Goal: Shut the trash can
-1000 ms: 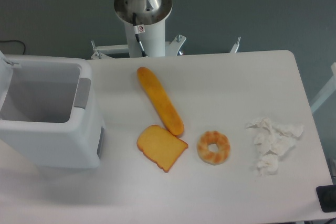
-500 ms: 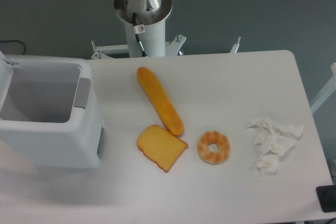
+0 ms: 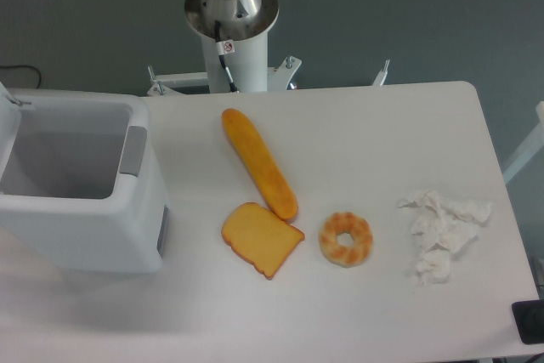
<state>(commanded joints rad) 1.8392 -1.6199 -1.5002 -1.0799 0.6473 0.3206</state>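
The gripper and its fingers lie outside the camera's view, so whether they are apart or together cannot be told; only the arm's base column (image 3: 231,19) shows, behind the table (image 3: 374,133). The trash can (image 3: 81,210) stands open at the table's left edge, its grey latch tab (image 3: 133,150) on the right rim. A baguette (image 3: 259,163), toast slice (image 3: 261,238), doughnut (image 3: 346,239) and crumpled tissue (image 3: 442,234) lie apart from it to the right.

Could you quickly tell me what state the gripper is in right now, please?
Gripper: out of the camera's view, so its state cannot be told; only the arm's base shows.
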